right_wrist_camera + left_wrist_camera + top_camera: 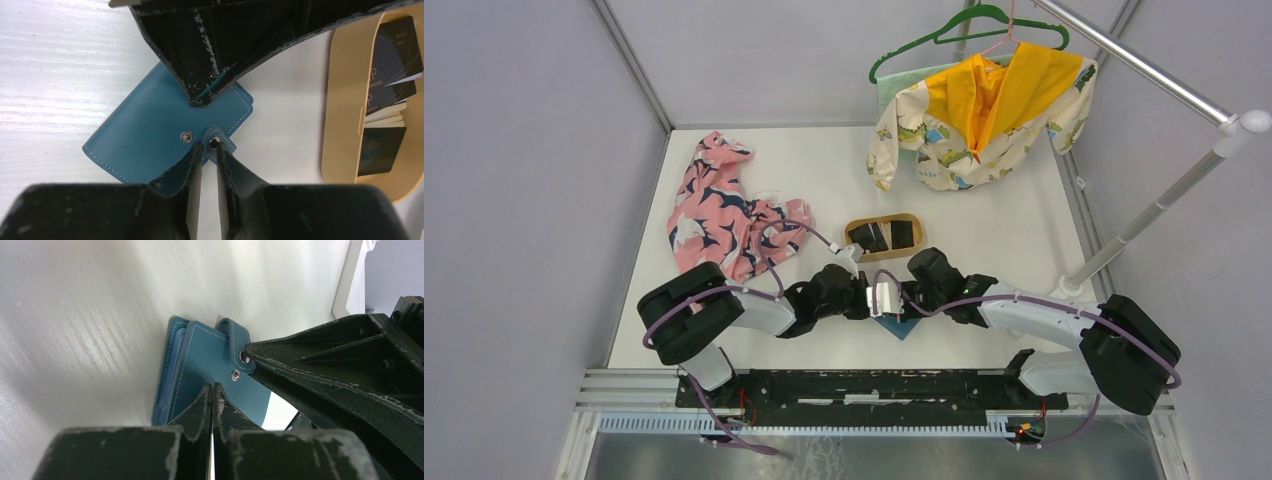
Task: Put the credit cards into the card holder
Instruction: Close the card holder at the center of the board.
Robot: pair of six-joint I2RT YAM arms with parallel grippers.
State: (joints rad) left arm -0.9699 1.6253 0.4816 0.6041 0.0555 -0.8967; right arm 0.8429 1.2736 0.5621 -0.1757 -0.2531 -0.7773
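The right gripper [209, 150] is pinching the holder [145, 140] by its side tab, near the front of the white table [824, 170]. The left gripper [212, 390], fingers pressed together, is resting its tip on the cover. Just beyond, dark cards [392, 50] are lying in a tan tray [345, 100]. Farther back, a pink cloth [719, 205] is lying crumpled and a shirt [984, 110] is hanging.

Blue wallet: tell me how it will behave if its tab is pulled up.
The wallet is probably flexible rather than stiff: its tab curls up at the right tool. It looks thin and light, so it would likely slide on the smooth table unless the left tool pins it.
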